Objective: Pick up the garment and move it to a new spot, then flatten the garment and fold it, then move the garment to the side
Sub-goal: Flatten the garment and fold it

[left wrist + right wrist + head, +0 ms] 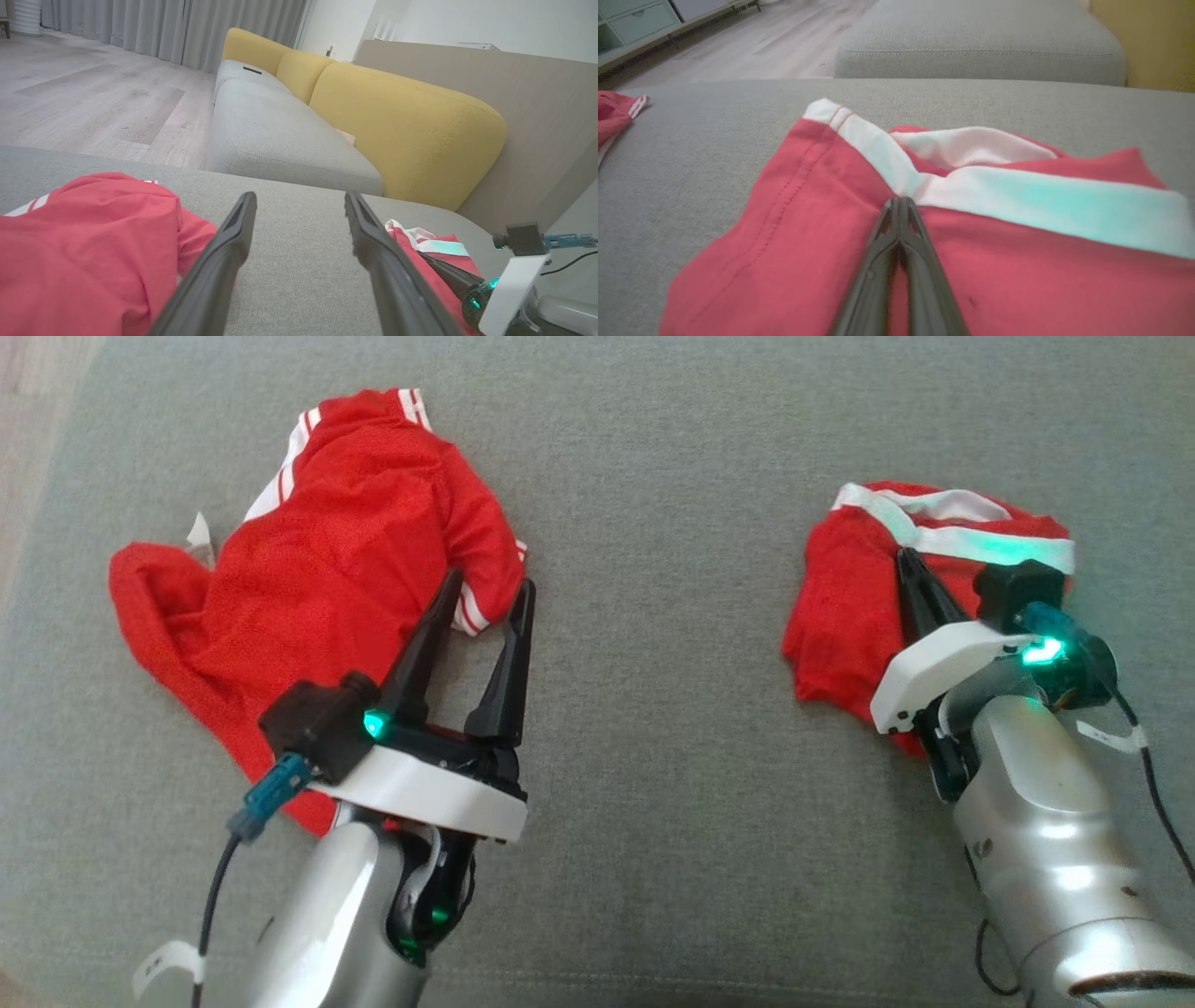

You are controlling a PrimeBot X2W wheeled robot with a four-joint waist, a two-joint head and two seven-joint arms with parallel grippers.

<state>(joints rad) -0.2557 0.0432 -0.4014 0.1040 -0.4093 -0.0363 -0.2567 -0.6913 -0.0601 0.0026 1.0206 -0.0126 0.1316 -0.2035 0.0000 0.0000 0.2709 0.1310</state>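
Left gripper (492,581), jaws wide, hangs over the grey seat (672,803). Beyond it are wood floor (93,93), a yellow-backed sofa (406,121) and curtains (163,28). A crumpled red garment (327,560) lies under its left finger. The right gripper (904,554), jaws closed together, rests its tips on a folded red garment (840,607), well apart.

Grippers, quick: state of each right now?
Left gripper: open, empty, at the edge of the crumpled red garment.
Right gripper: shut, tips on the folded red garment; a pinch cannot be told.

Head looks down; low wrists share cushion (653,756).
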